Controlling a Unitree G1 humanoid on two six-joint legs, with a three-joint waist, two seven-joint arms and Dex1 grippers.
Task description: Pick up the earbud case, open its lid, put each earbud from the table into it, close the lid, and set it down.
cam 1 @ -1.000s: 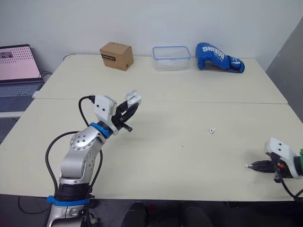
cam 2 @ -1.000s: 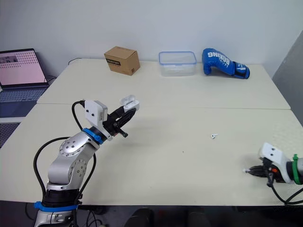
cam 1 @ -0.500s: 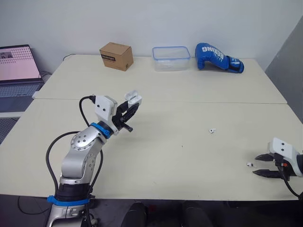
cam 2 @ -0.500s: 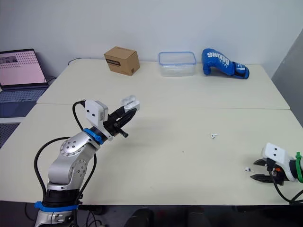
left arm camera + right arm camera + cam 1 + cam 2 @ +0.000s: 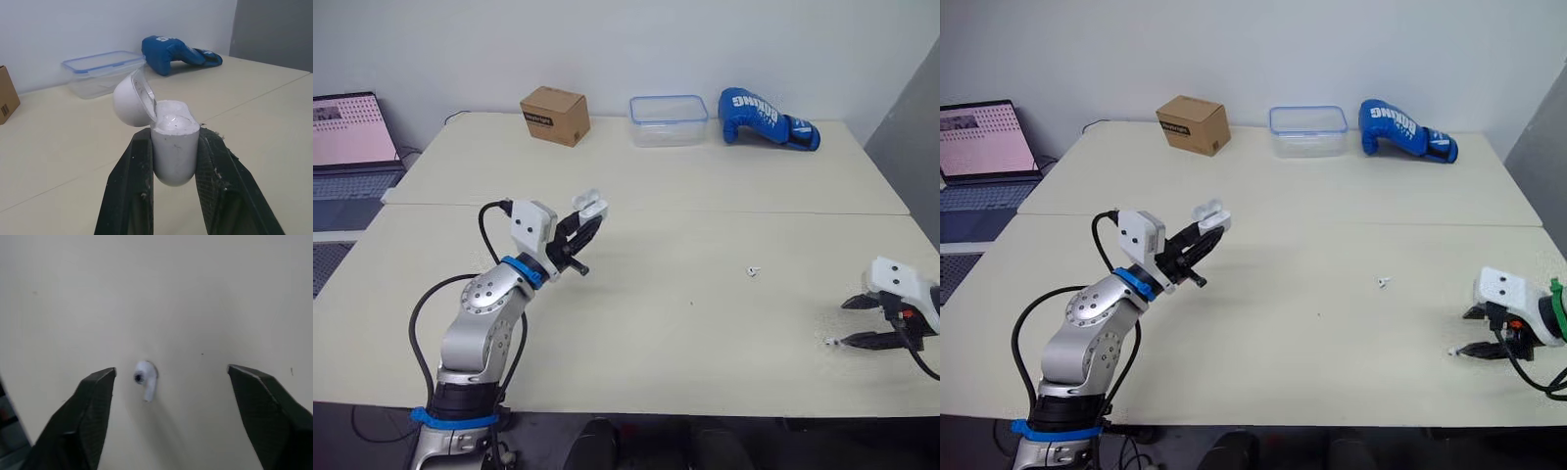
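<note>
Earbud (image 5: pixel 145 380) near table (image 5: pixel 705 377) edge, before spread right claw (image 5: pixel 171 372).

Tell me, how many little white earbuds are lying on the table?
2. One earbud lies mid-table, away from both arms; the second earbud lies between the open fingers of the right gripper. The open earbud case could hide another.

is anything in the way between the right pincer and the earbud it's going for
Nothing visible does. The right pincer is open, and the earbud lies on the bare table in line with the gap between its fingers, touching neither.
</note>
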